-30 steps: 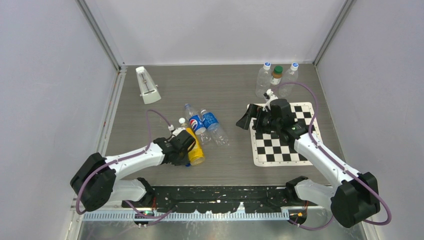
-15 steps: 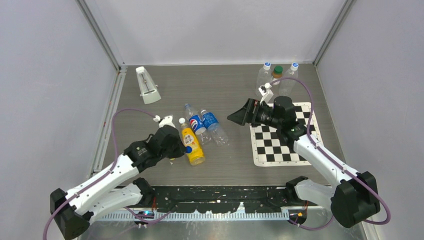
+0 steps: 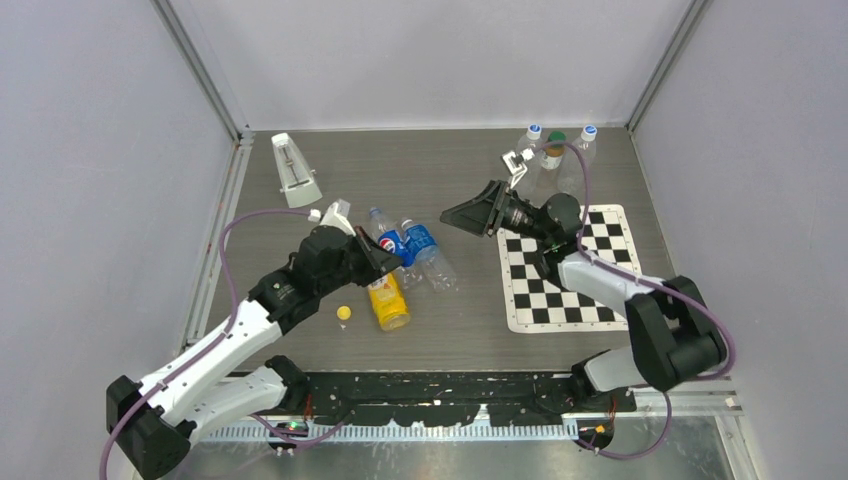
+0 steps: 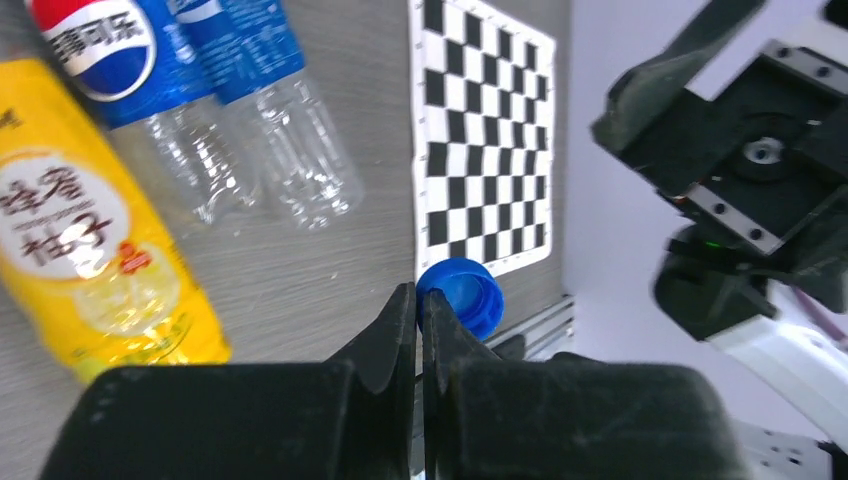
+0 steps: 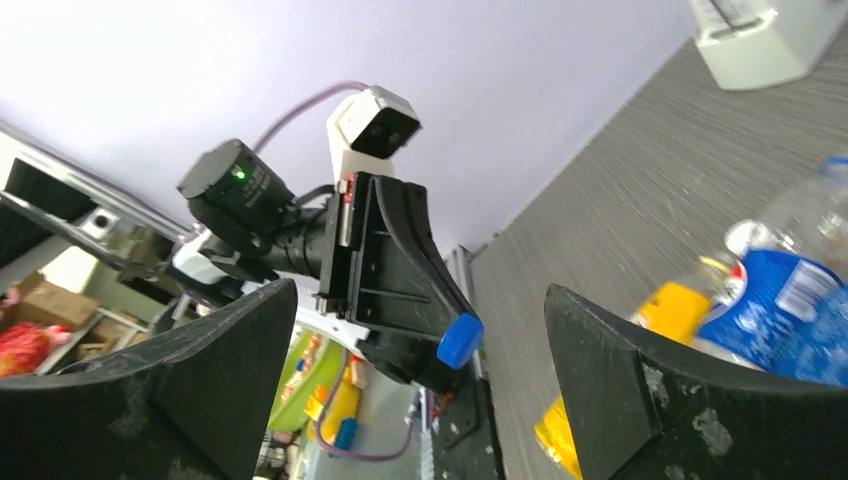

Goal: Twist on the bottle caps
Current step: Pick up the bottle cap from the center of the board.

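My left gripper (image 4: 420, 295) is shut, pinching the rim of the blue cap (image 4: 462, 296), and holds it in the air over the lying bottles; in the top view it (image 3: 390, 266) covers the yellow bottle's neck. The right wrist view shows that cap (image 5: 460, 340) at its tip. The yellow cap (image 3: 343, 313) lies loose on the table left of the yellow bottle (image 3: 387, 303). A Pepsi bottle (image 3: 391, 246) and a blue-label bottle (image 3: 425, 245) lie beside it. My right gripper (image 3: 455, 215) is open and empty, raised and facing the left gripper (image 5: 420, 290). I cannot make out the white cap.
Three upright bottles (image 3: 556, 150) stand at the back right, two with blue-white caps, one with a dark green cap. A checkerboard mat (image 3: 560, 290) lies under the right arm. A white metronome (image 3: 296, 172) stands at the back left.
My left arm has lifted off the yellow bottle and swung up and right with the blue cap. The yellow cap now shows on the table. My right gripper rose and turned left.
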`<state>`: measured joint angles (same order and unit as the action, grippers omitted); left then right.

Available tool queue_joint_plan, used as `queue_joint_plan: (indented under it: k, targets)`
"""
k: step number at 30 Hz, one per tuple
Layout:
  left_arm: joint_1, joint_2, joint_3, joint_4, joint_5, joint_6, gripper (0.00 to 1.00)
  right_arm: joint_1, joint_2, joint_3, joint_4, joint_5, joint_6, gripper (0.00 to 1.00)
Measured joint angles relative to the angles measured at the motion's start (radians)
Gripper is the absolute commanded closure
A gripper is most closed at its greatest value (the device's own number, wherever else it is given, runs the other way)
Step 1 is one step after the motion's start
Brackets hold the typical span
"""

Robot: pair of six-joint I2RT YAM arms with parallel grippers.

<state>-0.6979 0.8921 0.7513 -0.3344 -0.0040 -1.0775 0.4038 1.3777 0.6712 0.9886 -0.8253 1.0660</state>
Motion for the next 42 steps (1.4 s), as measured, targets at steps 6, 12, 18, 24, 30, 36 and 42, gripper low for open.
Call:
queue_joint_plan:
  k: [6, 12, 18, 24, 30, 36, 42]
  targets:
    - [0.048, 0.023, 0.0, 0.171, 0.061, -0.117, 1.0, 0.005, 0.161, 0.087, 0.268, -0.06, 0.202, 0.03]
    - [0.106, 0.09, -0.006, 0.385, 0.13, -0.261, 1.0, 0.038, 0.166, 0.122, 0.354, -0.099, 0.255, 0.06]
    - [0.119, 0.186, -0.006, 0.52, 0.197, -0.334, 1.0, 0.048, 0.17, 0.127, 0.385, -0.108, 0.274, 0.12]
    - [0.121, 0.215, -0.005, 0.564, 0.233, -0.365, 1.0, 0.047, 0.176, 0.129, 0.403, -0.097, 0.28, 0.15]
    - [0.124, 0.209, -0.006, 0.563, 0.232, -0.372, 1.0, 0.047, 0.158, 0.129, 0.35, -0.059, 0.223, 0.15]
    - [0.121, 0.19, -0.006, 0.636, 0.259, -0.389, 1.0, 0.047, 0.016, 0.117, 0.067, -0.006, 0.031, 0.14]
    - [0.121, 0.203, -0.003, 0.7, 0.301, -0.41, 1.0, 0.047, -0.035, 0.116, -0.045, 0.001, -0.059, 0.16]
